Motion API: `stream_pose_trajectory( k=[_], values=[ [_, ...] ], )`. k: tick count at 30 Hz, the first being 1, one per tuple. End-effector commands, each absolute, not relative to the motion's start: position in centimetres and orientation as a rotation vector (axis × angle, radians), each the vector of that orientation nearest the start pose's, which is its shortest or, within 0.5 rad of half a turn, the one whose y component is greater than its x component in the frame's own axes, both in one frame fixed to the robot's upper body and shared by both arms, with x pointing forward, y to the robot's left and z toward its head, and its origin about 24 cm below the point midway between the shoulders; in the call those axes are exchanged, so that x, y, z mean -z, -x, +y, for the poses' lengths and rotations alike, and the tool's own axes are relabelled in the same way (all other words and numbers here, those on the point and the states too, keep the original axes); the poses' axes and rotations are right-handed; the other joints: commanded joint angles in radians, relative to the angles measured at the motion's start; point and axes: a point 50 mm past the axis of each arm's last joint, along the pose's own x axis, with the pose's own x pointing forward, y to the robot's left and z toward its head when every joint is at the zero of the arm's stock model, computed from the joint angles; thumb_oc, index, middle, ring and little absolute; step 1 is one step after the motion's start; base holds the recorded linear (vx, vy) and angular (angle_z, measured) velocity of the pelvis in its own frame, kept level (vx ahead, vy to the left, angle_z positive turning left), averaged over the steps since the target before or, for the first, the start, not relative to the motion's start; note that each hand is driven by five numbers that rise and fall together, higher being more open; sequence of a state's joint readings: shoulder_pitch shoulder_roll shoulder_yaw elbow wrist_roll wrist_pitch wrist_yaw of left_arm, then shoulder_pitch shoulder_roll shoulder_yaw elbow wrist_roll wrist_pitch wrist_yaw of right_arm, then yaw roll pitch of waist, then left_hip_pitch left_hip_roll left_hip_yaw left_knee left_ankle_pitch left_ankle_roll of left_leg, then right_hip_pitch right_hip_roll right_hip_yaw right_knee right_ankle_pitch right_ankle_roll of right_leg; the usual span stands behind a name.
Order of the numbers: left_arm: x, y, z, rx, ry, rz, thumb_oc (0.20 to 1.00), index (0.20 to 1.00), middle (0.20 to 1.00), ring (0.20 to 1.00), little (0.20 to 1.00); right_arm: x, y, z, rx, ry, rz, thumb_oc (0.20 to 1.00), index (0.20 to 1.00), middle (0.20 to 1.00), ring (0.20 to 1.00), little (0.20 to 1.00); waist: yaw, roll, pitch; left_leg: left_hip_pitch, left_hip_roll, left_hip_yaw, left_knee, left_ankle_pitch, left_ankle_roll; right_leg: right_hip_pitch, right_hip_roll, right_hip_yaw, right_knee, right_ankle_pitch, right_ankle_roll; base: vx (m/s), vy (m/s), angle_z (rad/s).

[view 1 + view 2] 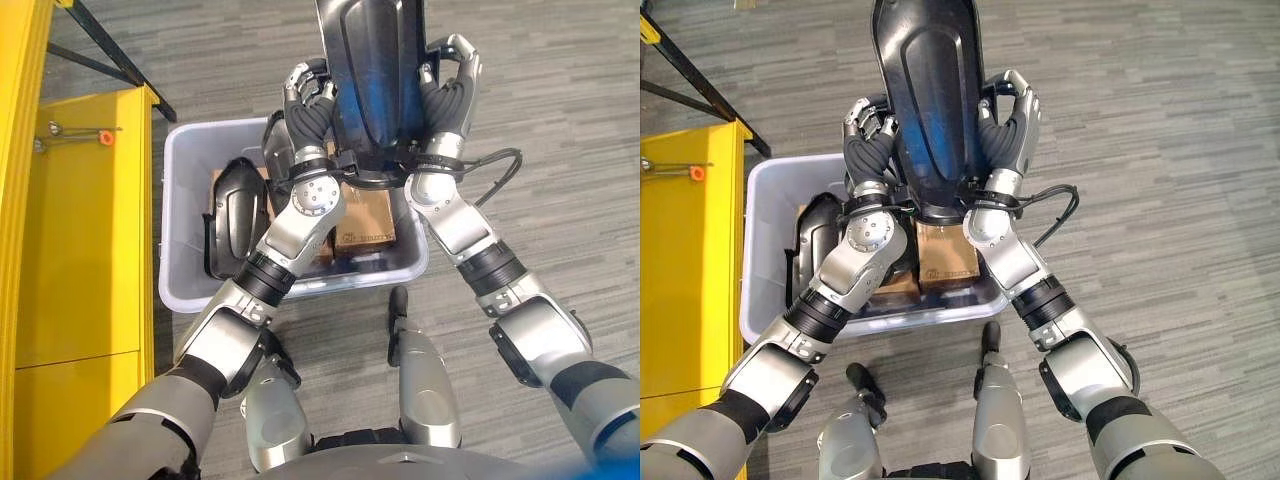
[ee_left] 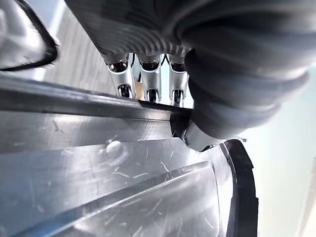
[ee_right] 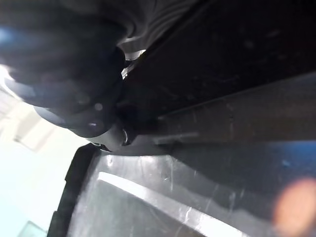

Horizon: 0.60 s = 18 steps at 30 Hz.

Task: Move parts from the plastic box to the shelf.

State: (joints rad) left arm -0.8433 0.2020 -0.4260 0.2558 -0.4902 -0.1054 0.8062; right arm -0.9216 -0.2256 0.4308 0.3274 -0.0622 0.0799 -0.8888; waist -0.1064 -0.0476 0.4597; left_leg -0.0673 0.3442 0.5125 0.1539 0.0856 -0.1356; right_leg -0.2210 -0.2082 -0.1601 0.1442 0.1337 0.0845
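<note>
Both hands clamp one long black part [image 1: 930,90], lifted above the plastic box [image 1: 765,250]. Left hand [image 1: 868,135] has fingers curled over its 9 o'clock edge, right hand [image 1: 1008,125] wraps the 3 o'clock edge. A second black part [image 1: 232,215] and a cardboard carton [image 1: 945,258] lie in the box. Yellow shelf [image 1: 85,230] sits at 9 o'clock. Risk: edge-only grip, so the turn toward the shelf could let the part slip or clip the upright.
</note>
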Motion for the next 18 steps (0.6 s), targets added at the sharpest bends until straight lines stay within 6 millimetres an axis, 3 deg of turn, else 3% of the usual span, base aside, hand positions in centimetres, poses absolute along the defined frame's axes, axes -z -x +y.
stream_pose_trajectory(
  k=[1, 9, 12, 14, 18],
  values=[
    [-22.6, -32.3, 2.7, 0.003, 0.319, -0.475, 0.2, 0.2, 0.2, 0.2, 0.2, -25.4, -34.3, -3.8, 0.253, 0.27, -0.764, 0.2, 0.2, 0.2, 0.2, 0.2, 0.021, 0.03, -0.113, 0.029, -0.017, -0.055, -0.006, -0.06, -0.002, 0.069, 0.016, -0.047, 0.099, -0.218, 0.008, 0.07, 0.002, 0.03],
    [-21.7, -32.1, 3.3, -0.083, 0.292, -0.465, 0.2, 0.2, 0.2, 0.2, 0.2, -23.5, -33.8, -1.9, 0.106, 0.27, -0.705, 0.2, 0.2, 0.2, 0.2, 0.2, 0.033, 0.039, -0.138, 0.053, 0.0, -0.062, -0.025, -0.041, -0.011, 0.101, 0.015, -0.071, 0.088, -0.223, 0.003, -0.02, -0.011, 0.02],
    [-20.8, -32.3, 4.7, -0.165, 0.259, -0.464, 0.2, 0.2, 0.2, 0.2, 0.2, -22.6, -33.5, -1.0, 0.006, 0.262, -0.676, 0.2, 0.2, 0.2, 0.2, 0.2, 0.057, 0.047, -0.146, 0.051, 0.02, -0.084, -0.023, -0.022, -0.016, 0.113, 0.03, -0.097, 0.117, -0.251, -0.019, -0.01, -0.085, 0.12],
    [-20.3, -32.2, 5.9, -0.228, 0.243, -0.46, 0.2, 0.2, 0.2, 0.2, 0.2, -22.2, -33.0, 0.0, -0.078, 0.251, -0.649, 0.2, 0.2, 0.2, 0.2, 0.2, 0.082, 0.053, -0.152, 0.04, 0.054, -0.101, -0.01, 0.017, -0.028, 0.107, 0.047, -0.126, 0.157, -0.284, -0.042, 0.01, -0.077, 0.26],
    [-18.2, -31.8, 7.0, -0.3, 0.276, -0.374, 0.2, 0.2, 0.2, 0.2, 0.2, -20.7, -32.2, 0.9, -0.145, 0.277, -0.587, 0.2, 0.2, 0.2, 0.2, 0.2, 0.09, 0.046, -0.18, 0.053, 0.108, -0.052, 0.002, 0.098, -0.067, 0.157, 0.036, -0.19, 0.08, -0.283, -0.033, 0.03, -0.043, 0.33]
  ],
)
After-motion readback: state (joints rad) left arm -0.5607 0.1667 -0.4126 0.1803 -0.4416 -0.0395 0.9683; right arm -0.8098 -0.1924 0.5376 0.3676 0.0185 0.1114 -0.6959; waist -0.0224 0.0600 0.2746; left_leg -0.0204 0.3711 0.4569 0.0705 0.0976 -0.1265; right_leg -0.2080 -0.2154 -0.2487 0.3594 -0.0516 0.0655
